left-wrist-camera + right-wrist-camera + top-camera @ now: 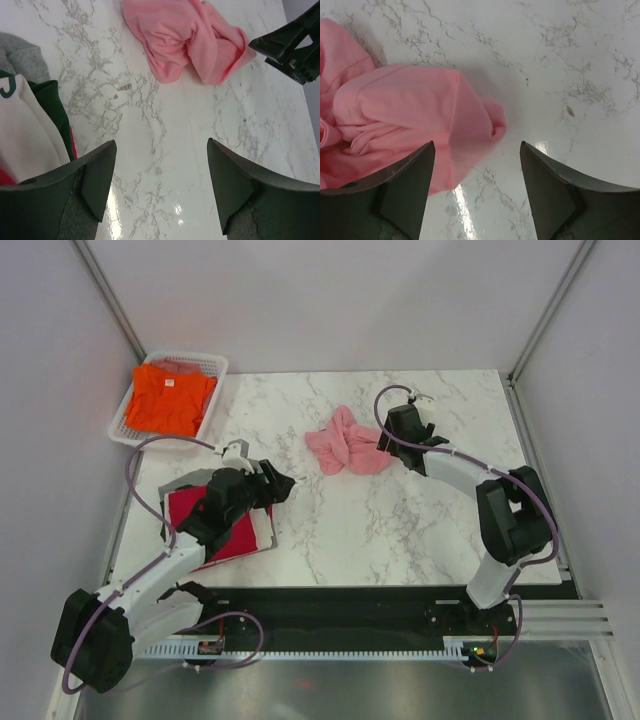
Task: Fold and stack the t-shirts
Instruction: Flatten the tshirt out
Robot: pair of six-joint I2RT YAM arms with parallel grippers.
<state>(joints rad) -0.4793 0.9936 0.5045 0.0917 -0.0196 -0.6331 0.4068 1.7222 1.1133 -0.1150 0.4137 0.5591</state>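
A crumpled light pink t-shirt [346,448] lies on the marble table [400,530], also seen in the left wrist view [190,40] and right wrist view [405,115]. My right gripper [384,444] hovers at its right edge, open, with a fold of pink cloth between the jaws but not pinched [477,150]. My left gripper [283,483] is open over bare marble [160,150], well left of the pink shirt. Under the left arm lies a stack of folded t-shirts: a crimson red one [230,530] on grey and white ones [25,130]. An orange t-shirt [170,400] fills the basket.
The white mesh basket [215,365] sits at the table's back left corner. Grey walls enclose the table on three sides. The right gripper's black finger [292,42] shows in the left wrist view beside the pink shirt.
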